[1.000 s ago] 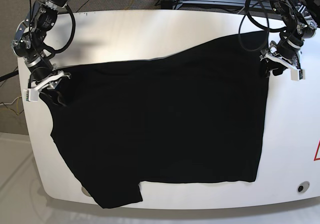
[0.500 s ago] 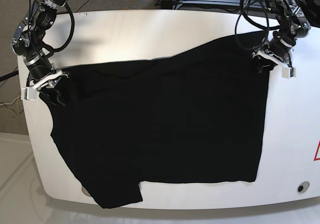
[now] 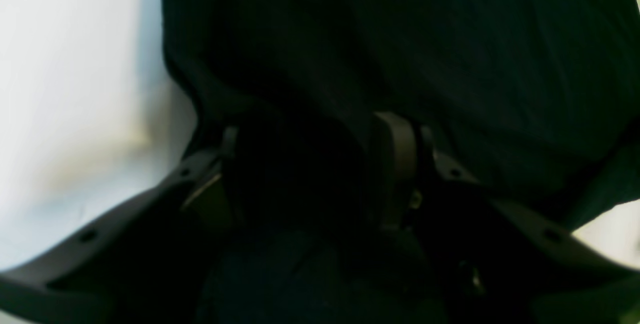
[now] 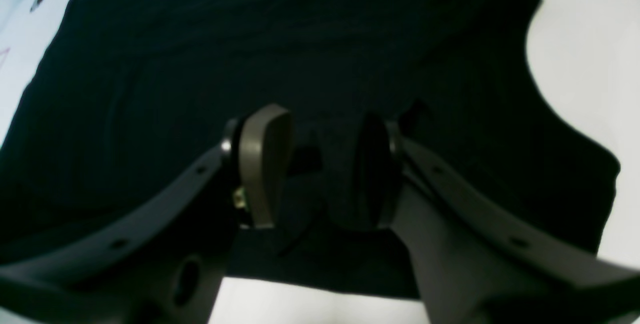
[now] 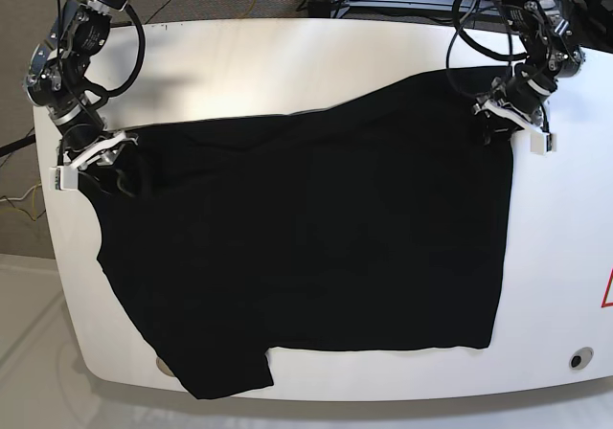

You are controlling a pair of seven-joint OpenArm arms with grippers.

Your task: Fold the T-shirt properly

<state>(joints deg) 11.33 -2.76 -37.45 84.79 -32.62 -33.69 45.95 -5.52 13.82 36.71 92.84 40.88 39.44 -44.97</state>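
Observation:
The black T-shirt (image 5: 316, 247) lies spread flat over most of the white table (image 5: 287, 56). One sleeve (image 5: 215, 376) reaches the table's front edge. My left gripper (image 5: 508, 130) sits at the shirt's far right corner. In the left wrist view its fingers stand apart around dark cloth (image 3: 450, 39), left gripper (image 3: 312, 129) open. My right gripper (image 5: 91, 161) hovers above the shirt's left edge. The right wrist view shows the right gripper (image 4: 322, 119) open, with the cloth (image 4: 200, 39) lying flat under the gap between the fingers.
Bare white tabletop (image 4: 590, 64) shows beside the shirt's edge, and more of it (image 3: 75, 89) lies right of the left gripper. A red warning mark (image 5: 606, 290) and a small round hole (image 5: 576, 359) sit near the table's right front. Cables hang behind the far edge.
My left gripper has slid inward from the table's right side onto the shirt's far right corner. My right gripper's jaws have widened at the left edge. The shirt has stayed put.

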